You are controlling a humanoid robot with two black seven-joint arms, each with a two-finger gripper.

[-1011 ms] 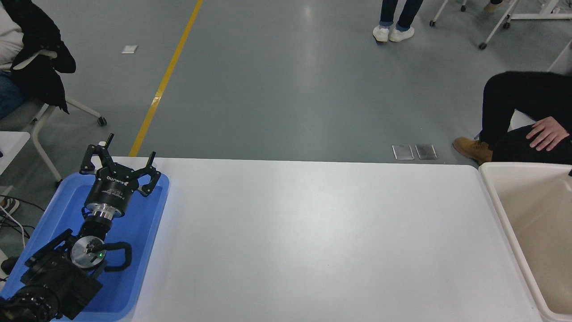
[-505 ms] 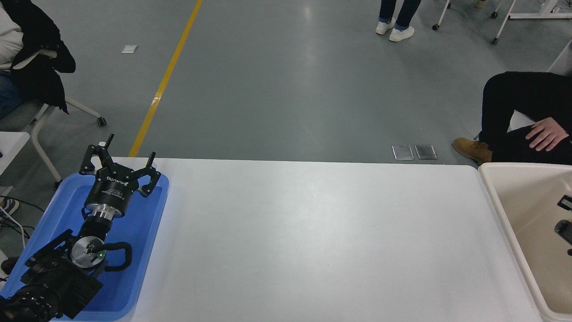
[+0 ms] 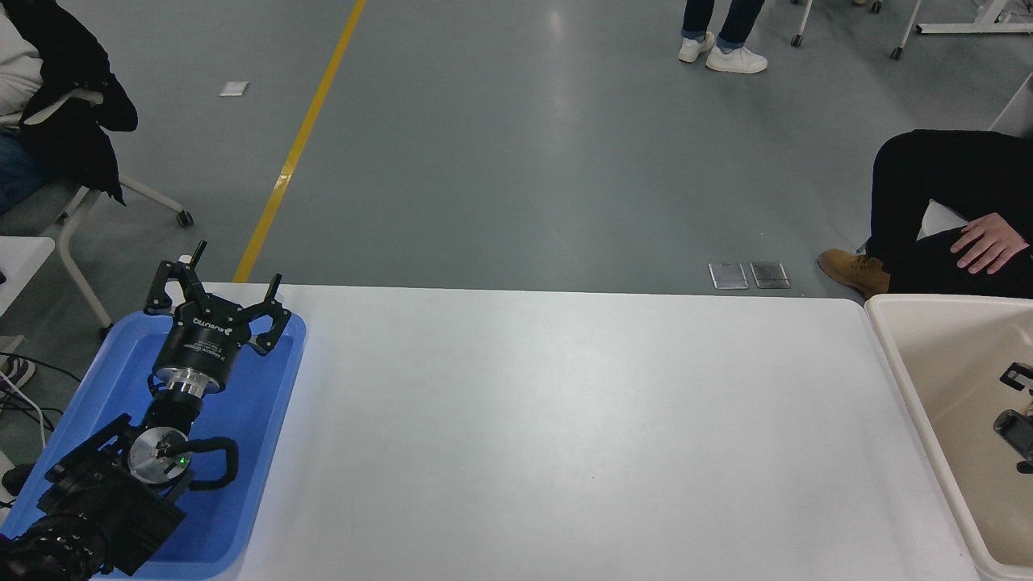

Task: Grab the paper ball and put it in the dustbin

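Observation:
The paper ball is not visible in the head view. The beige dustbin (image 3: pixel 896 363) stands at the table's right end, partly cut off by the picture's edge. Only a few black parts of my right gripper (image 3: pixel 1018 426) show at the right edge, over the inside of the dustbin; too little shows to tell its state. My left gripper (image 3: pixel 216 300) is open and empty, parked over the far end of the blue tray (image 3: pixel 266 452) at the lower left.
The white table (image 3: pixel 565 436) spans the middle. A seated person's leg, boot and hand (image 3: pixel 986 242) are just beyond the dustbin. Another seated person is at the far left, and a standing person's feet are at the top.
My right gripper has come into view from the right edge over the dustbin and shifted slightly down. The standing person's feet have moved. The left arm has not moved.

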